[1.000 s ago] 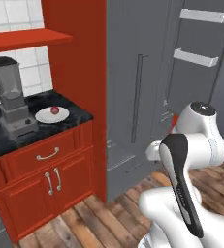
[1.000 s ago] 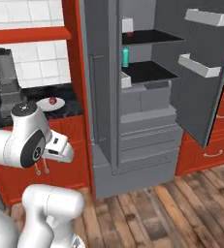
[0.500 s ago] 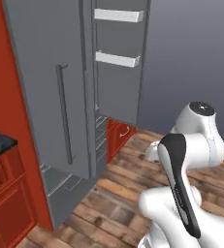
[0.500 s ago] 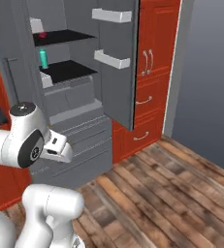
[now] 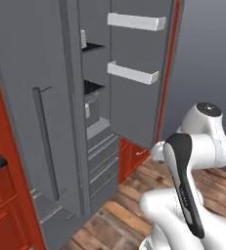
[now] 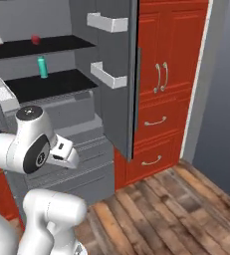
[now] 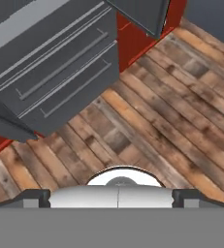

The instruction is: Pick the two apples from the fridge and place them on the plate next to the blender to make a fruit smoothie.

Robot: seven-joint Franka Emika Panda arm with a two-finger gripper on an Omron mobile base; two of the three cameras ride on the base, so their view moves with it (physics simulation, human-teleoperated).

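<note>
In the left base view the tall matte grey fridge (image 5: 51, 122) stands with one door swung wide, two pale grey box-shaped door bins (image 5: 134, 72) fixed to its inner face and a long dark bar handle (image 5: 45, 141) on the other open door beside it. Inside, black flat shelves sit above stacked grey drawer fronts. A glossy white robot arm with a dark band (image 5: 185, 180) rises from the lower right over a floor of brown wooden planks (image 5: 119, 215).

In the right base view one small round dark red apple (image 6: 35, 39) rests on the upper black shelf (image 6: 42, 47), well inside the fridge; a teal upright cylinder (image 6: 42, 67) stands on the shelf below. Red panelled cabinets with curved metal handles (image 6: 161, 89) stand just beside the open door. The arm's hand end points down, and the hand view shows its fingers spread apart, so the gripper is open and holds nothing.

The hand view looks down on the fridge's grey drawers (image 7: 55, 72), with long thin pulls, and streaked, knotty floor planks.
</note>
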